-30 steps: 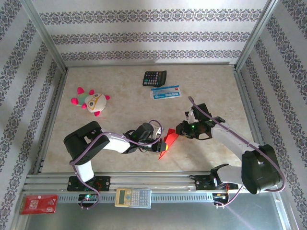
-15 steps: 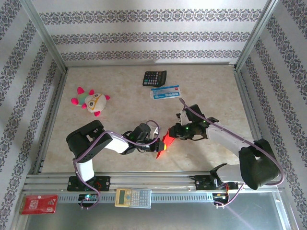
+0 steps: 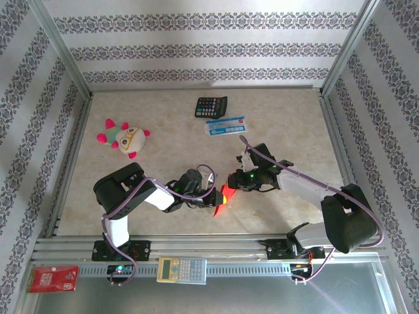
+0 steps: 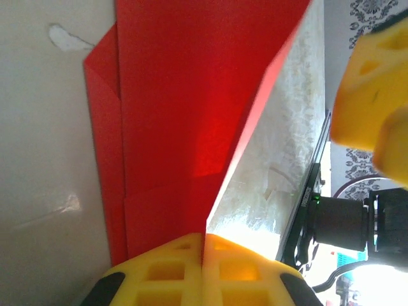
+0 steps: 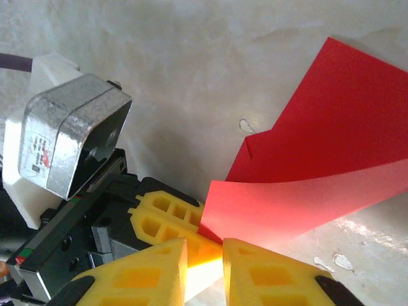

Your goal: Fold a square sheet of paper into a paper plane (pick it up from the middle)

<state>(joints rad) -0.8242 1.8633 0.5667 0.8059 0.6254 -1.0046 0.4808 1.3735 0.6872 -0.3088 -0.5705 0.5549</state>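
Red paper sheet [image 3: 222,199], thin, plain, already creased into layers, sits front-centre on the beige marbled table [image 3: 163,144], just past the metal rail [image 3: 229,252] at the near edge. On that rail lie a grey-and-yellow calculator [image 3: 182,269] and, at far left, a small red printed packet [image 3: 52,278]. Left gripper [image 4: 203,245] comes in low from the left, yellow fingers pressed together and pinching the paper's near corner. One flap is lifted off the table, the rest lies flat. Right gripper [image 5: 204,255] faces it from the right, just beside the paper. Its yellow fingers stand a narrow gap apart, and I see nothing clearly between them. Farther back on the left is a white round plush toy with pink spikes [image 3: 124,137]. Near the back wall lie a blue-and-white flat packet [image 3: 226,125] and, just behind it, a black calculator [image 3: 211,106].
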